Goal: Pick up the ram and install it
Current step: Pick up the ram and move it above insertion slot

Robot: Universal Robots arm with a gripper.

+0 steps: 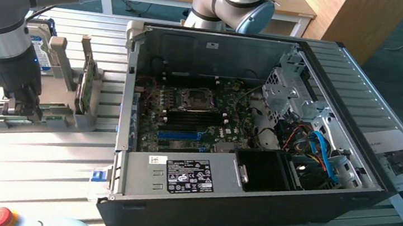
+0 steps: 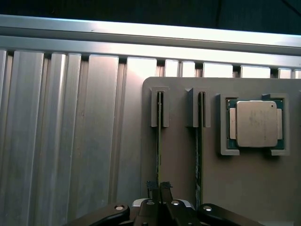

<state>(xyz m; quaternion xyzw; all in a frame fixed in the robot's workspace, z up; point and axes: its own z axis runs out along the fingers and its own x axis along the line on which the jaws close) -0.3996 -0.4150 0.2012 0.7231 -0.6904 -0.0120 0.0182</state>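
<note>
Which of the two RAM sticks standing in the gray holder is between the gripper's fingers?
The ram farther from the processor: the gripper is closed on its edge, while the other stick, next to the processor, stands free.

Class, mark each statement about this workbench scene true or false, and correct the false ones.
1. The computer case lies open, showing its motherboard. True.
2. The fingers grip the ram standing in the grey holder. True.
3. The holder carries one stick only. False: a second stick stands in the next slot.
4. The processor lies loose on the table. False: it sits in a pocket of the holder.
</note>
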